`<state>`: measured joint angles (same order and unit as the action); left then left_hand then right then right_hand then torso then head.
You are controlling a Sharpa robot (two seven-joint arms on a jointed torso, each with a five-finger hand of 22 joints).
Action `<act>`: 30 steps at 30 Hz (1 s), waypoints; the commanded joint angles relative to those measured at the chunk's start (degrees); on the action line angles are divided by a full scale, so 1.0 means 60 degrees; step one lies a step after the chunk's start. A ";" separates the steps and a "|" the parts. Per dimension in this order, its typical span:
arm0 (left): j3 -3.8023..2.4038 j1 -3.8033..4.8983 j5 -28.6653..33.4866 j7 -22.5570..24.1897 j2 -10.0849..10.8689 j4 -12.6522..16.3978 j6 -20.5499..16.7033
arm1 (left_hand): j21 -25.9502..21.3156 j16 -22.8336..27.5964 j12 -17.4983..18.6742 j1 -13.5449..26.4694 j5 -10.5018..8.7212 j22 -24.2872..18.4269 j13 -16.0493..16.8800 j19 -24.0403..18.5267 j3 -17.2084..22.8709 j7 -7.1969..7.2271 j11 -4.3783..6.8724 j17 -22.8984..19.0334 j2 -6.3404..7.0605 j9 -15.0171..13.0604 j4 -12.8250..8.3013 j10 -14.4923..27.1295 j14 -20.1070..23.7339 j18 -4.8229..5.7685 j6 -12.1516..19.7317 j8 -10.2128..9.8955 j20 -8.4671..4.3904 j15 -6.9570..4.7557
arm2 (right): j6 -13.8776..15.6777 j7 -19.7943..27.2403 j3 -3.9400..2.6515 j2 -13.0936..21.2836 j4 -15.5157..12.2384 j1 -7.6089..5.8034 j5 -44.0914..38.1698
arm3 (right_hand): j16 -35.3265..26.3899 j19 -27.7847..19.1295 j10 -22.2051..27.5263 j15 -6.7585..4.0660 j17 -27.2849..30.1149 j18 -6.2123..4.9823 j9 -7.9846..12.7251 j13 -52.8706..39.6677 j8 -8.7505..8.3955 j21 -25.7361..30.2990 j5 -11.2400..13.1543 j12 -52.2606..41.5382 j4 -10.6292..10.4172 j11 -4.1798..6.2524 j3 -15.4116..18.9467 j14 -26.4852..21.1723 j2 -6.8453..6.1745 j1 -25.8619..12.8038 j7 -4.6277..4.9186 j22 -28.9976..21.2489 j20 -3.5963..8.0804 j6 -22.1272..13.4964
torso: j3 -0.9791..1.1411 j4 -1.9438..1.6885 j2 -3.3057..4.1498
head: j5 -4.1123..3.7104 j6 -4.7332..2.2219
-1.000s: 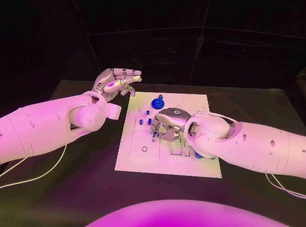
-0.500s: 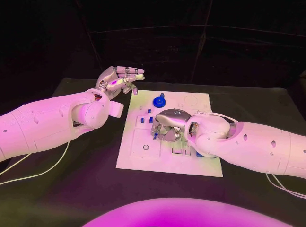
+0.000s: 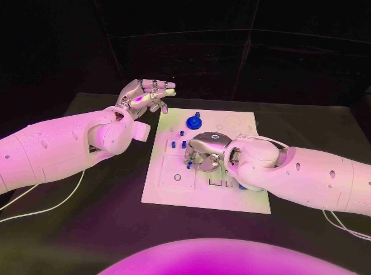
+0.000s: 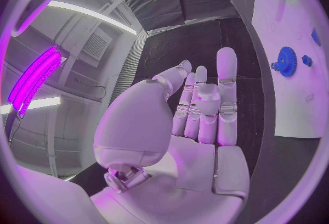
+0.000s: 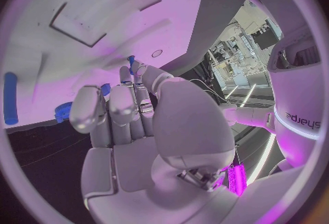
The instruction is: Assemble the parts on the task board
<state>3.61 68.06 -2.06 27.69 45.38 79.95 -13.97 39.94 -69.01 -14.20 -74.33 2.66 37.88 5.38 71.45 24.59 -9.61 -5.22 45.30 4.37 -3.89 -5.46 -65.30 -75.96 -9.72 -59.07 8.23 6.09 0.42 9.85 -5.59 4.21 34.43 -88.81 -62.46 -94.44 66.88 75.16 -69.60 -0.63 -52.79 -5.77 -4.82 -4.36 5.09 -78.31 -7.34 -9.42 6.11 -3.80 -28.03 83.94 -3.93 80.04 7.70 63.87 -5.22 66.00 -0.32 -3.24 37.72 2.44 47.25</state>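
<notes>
Unmoved since 1 second earlier: left hand (image 3: 144,97), empty, fingers apart, beside the board (image 3: 173,192). Right hand (image 3: 206,152) low over the board's middle, fingertips pinching a small blue peg (image 3: 188,164). Risk: tilting, jamming or dropping it.

Premises: robotics test lab. A black table (image 3: 317,137) stands inside a booth of dark curtain panels (image 3: 235,51) hung behind it. The left wrist view shows an industrial ceiling with strip lights (image 4: 89,14) and a vent grille (image 4: 96,45). The right wrist view shows benches crowded with equipment (image 5: 243,54) in the adjoining room.
</notes>
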 commanded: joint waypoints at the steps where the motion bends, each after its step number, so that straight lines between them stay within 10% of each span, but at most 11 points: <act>1: -0.0009 0.0015 0.0034 0.0025 -0.0004 0.0021 0.0116 | -0.0032 0.0029 -0.0054 -0.0008 0.0042 -0.0008 0.0010 -0.0058 -0.0070 -0.0025 -0.0013 -0.0013 -0.0010 0.0008 0.0006 0.0081 0.0093 -0.0123 0.0040 0.0029 -0.0010 -0.0002 | -0.0186 -0.0081 -0.0003 -0.0035 0.0031 -0.0009 -0.0151 | 0.0055 0.0026 -0.0013 -0.0044 0.0011 0.0088 -0.0016 -0.0008 0.0004 -0.0041 -0.0064 -0.0014 0.0021 -0.0019 -0.0036 0.0191 -0.0010 -0.0117 0.0075 0.0007 0.0002 -0.0001 | -0.0002 0.0003 -0.0005 | -0.0003 0.0015; 19: -0.0009 0.0015 0.0034 -0.0012 0.0007 0.0015 0.0182 | -0.0042 0.0033 -0.0061 -0.0002 0.0042 -0.0015 0.0010 -0.0059 -0.0086 -0.0029 -0.0017 -0.0029 -0.0007 0.0009 0.0009 0.0093 0.0101 -0.0122 0.0049 0.0027 -0.0007 0.0001 | -0.0618 -0.0303 0.0000 -0.0237 0.0112 -0.0004 -0.0357 | 0.0066 -0.0040 0.0071 -0.0017 0.0078 0.0077 -0.0008 0.0002 -0.0053 -0.0038 -0.0063 0.0031 -0.0029 -0.0043 0.0081 0.0160 -0.0102 -0.0291 0.0092 -0.0030 -0.0027 -0.0060 | -0.0001 0.0010 -0.0007 | -0.0046 0.0019; 30: -0.0009 0.0015 0.0034 -0.0059 0.0020 -0.0002 0.0248 | -0.0049 0.0033 -0.0067 0.0006 0.0041 -0.0020 0.0010 -0.0059 -0.0099 -0.0031 -0.0020 -0.0032 -0.0003 0.0008 0.0013 0.0100 0.0104 -0.0122 0.0053 0.0027 -0.0004 0.0005 | -0.0198 -0.0330 0.0001 -0.0236 0.0169 -0.0004 -0.0360 | 0.0059 -0.0356 0.1097 0.0278 0.0292 0.0005 0.0185 0.0136 -0.0272 0.0131 0.0131 0.0545 -0.0233 -0.0403 0.0327 0.0058 -0.0441 -0.0718 0.0438 -0.0411 -0.0266 -0.1048 | 0.0002 0.0000 -0.0012 | -0.0042 0.0005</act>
<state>3.61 68.06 -2.05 27.33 45.48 79.92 -13.39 39.94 -69.01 -14.41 -74.33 2.66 37.82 5.38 71.45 24.27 -9.61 -5.43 45.18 4.37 -3.91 -5.46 -65.09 -75.55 -9.70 -59.07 8.22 6.09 0.42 7.41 -7.40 4.24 33.00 -87.75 -62.42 -96.15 67.23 73.42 -63.39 0.72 -51.20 -5.77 -3.76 -3.59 3.61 -77.74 -6.71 -6.31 4.64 -6.10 -26.35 84.04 -6.65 76.07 10.22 61.64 -6.95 60.10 -0.34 -3.21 37.65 2.14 47.29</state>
